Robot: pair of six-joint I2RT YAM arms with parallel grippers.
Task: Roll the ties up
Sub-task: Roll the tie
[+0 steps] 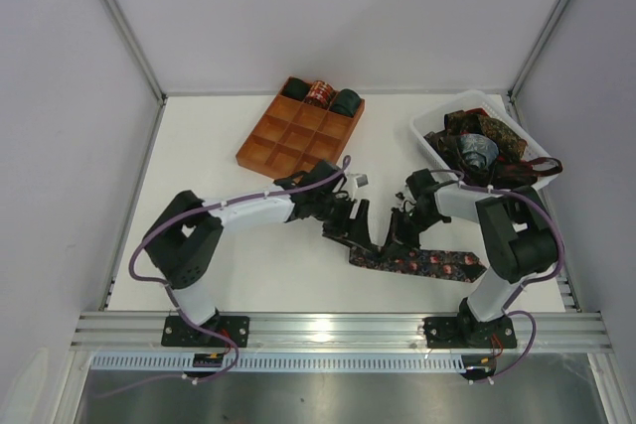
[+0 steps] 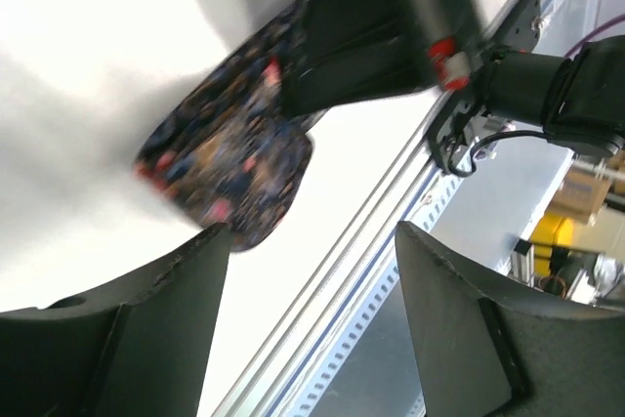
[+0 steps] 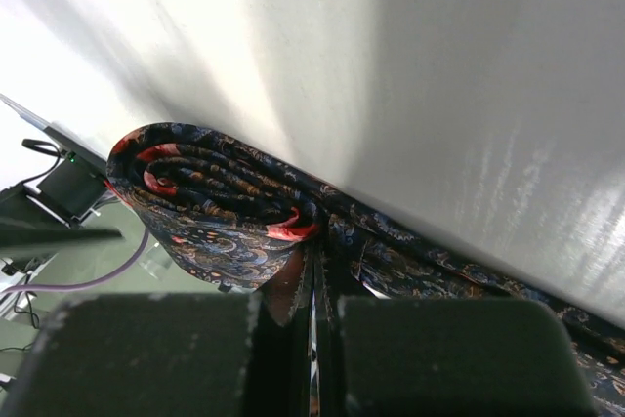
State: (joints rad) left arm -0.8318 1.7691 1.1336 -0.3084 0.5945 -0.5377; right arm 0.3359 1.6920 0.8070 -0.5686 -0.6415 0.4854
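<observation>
**A:** Cloth at the right gripper [image 3: 314,290]: the tie [image 3: 225,202], finely woven, with a faint silky sheen on its folds.

**B:** And that gripper's own fingers [image 3: 439,358] are black plastic, matt, slightly grainy.

**A:** Same on the left gripper [image 2: 312,231]. Dull dark plastic, rough along the edges.

**B:** Under both, the table [image 3: 439,65] is white and smooth, with a soft glare.

**A:** Behind both grippers, the rail [image 1: 338,327] is ribbed bare metal, satin finish.

**B:** Well beyond the left gripper, the gridded tray [image 1: 262,126] looks like matt orange-brown plastic. Past the right one, the bin [image 1: 425,146] is smooth white plastic.
</observation>
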